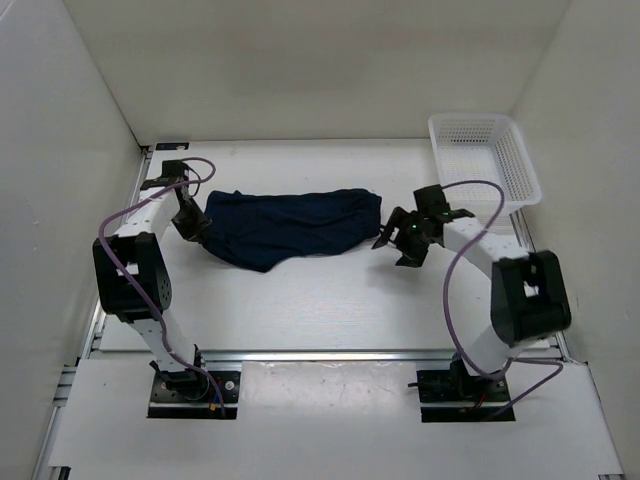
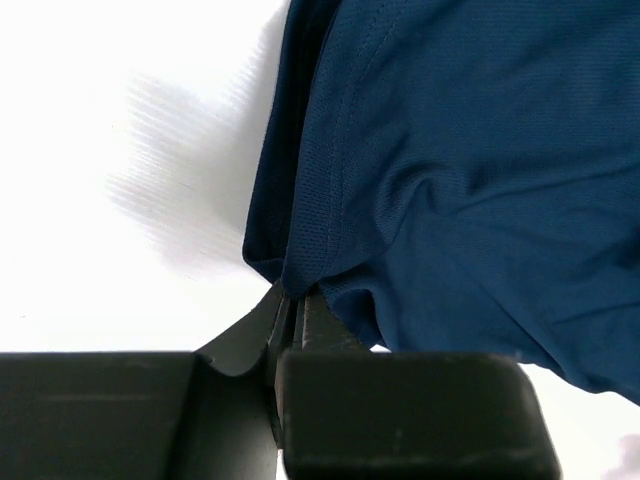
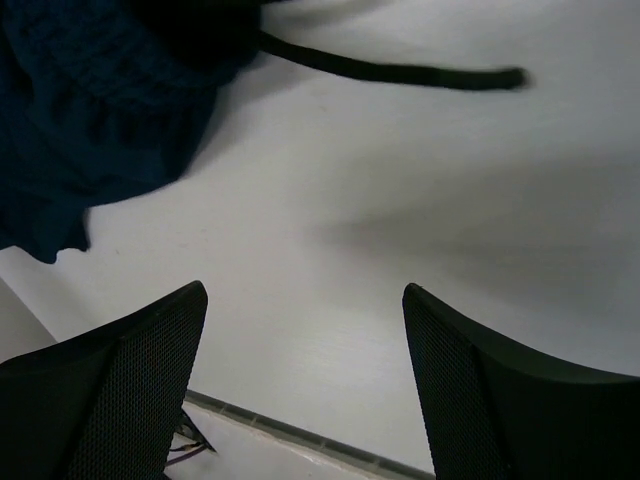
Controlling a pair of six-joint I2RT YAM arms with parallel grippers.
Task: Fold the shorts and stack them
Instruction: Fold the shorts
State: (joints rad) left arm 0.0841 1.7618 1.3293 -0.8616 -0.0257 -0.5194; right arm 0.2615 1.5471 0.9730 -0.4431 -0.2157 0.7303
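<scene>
Shorts (image 2: pixel 470 180) are held at one end by the left gripper (image 2: pixel 295 310): its two fingers are pressed together on a stitched hem corner, and the cloth rises out of the pinch in soft folds. From this gripper the dark navy garment runs away sideways over the white table (image 1: pixel 320 300), lying flat but wrinkled, until it ends just beside the right gripper (image 3: pixel 305 380).

The right gripper has its fingers (image 3: pixel 120 390) spread wide, with nothing between them, only bare table below. The gathered waistband end lies ahead of it and to its left, near but apart from the fingers. The thin drawstring (image 3: pixel 400 72) trails from this end across the table, straight ahead of the opening.

I judge the fabric to be light, thin and fully limp (the fine knit shows in the left wrist view). It has no stiffness, so it should sag and bunch where it is not supported. Two holds are therefore better than one. The good places seem to be the doubled parts, the hem and the elastic waistband, where the pads get more thickness. The loose drawstring could drag or be caught by mistake.

Beyond the right gripper, at the far corner, stands a white mesh basket (image 1: pixel 530 170), well apart from the cloth.
</scene>
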